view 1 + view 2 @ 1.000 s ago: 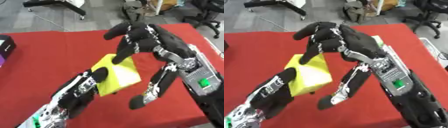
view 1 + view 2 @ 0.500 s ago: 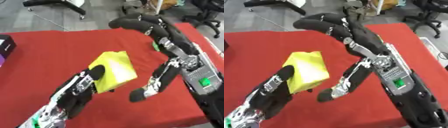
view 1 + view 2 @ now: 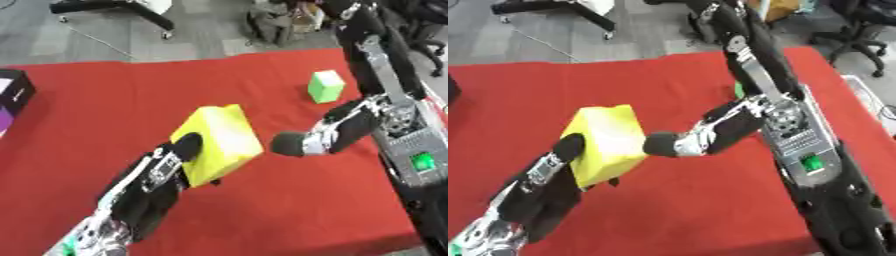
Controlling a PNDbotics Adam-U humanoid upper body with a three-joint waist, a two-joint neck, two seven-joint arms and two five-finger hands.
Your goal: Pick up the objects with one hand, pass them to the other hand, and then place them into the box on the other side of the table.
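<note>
Above the red counter (image 3: 105, 115), in the left eye view, we saw the left hand (image 3: 171, 162) raised from the lower left with a yellow block (image 3: 219, 142) held up in the air. One dark finger lay against the block's near face, and the rest of the hand sat under and behind it, closed around the block. To the right of the yellow block, just beside its lower corner, the thumb of the right hand (image 3: 302, 142) pointed toward it with a rounded dark tip, apart from the block. The right hand's long fingers (image 3: 372, 45) stretched straight up and away, well beyond the block, so this hand stood wide open and held nothing. Farther back and to the right of the yellow block, a small green cube (image 3: 326, 86) stood on the counter. Far to the left of the block, at the counter's edge, we saw a dark box (image 3: 13, 92) with a purple patch below it.

In the right eye view, the yellow block (image 3: 608, 142) again sat atop the left hand (image 3: 562, 167), tilted, with the right hand (image 3: 710, 134) reaching its thumb close to the block's right face. The green cube was mostly hidden behind the right hand's fingers there.
</note>
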